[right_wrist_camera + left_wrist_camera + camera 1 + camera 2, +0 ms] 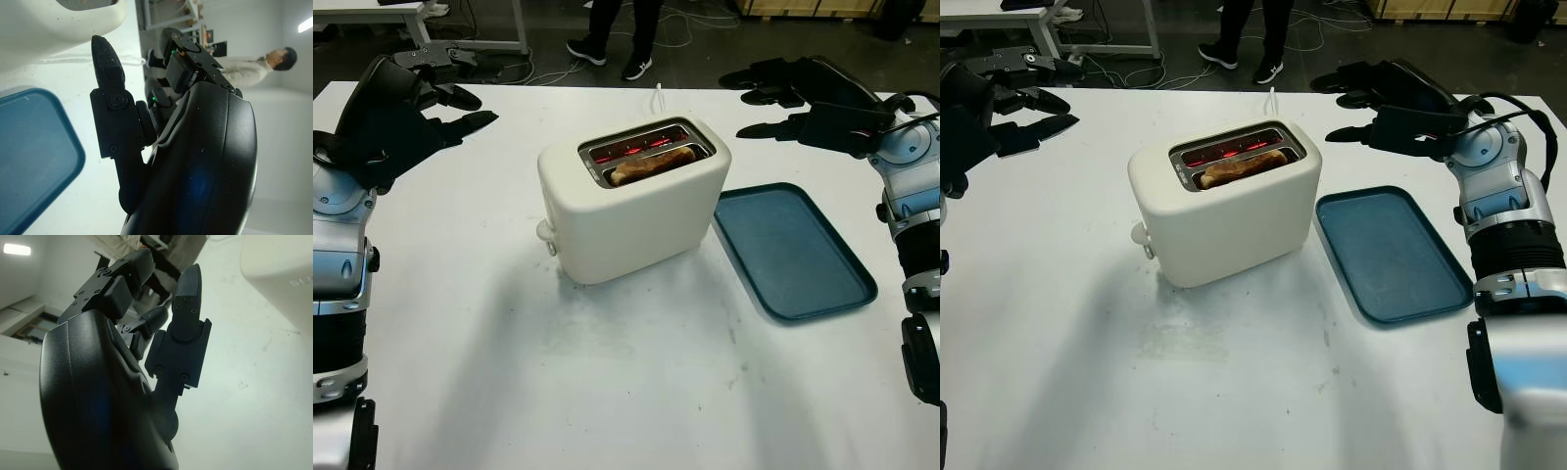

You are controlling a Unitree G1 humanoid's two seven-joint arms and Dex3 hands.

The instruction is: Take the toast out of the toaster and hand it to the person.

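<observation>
While I watch from the head camera, the nearest stretch of the white bench [607, 392] lies bare in front of me, with only faint smudges on it. Further in, the cream toaster [631, 211] stands near the middle of the bench, turned at a slant, its lever knob [545, 231] on the end facing my left. Both slots glow red inside, and the toast [653, 164] sits in the nearer slot, its browned top edge poking just above the rim. Just beside the toaster on my right, a dark blue tray [793, 250] lies flat on the bench with nothing in it. My left hand [431, 117] hangs in the air over the far left part of the bench, well apart from the toaster, holding nothing, its black fingers [188, 298] stretched out straight. My right hand [1400, 108] hovers over the far right side, beyond the tray and level with the toaster's back end, likewise unloaded with fingers extended. Behind the toaster, a white cord [659, 96] runs off the bench's far edge. Past that edge, a person's legs and dark shoes [612, 54] stand on the floor among loose cables.
</observation>
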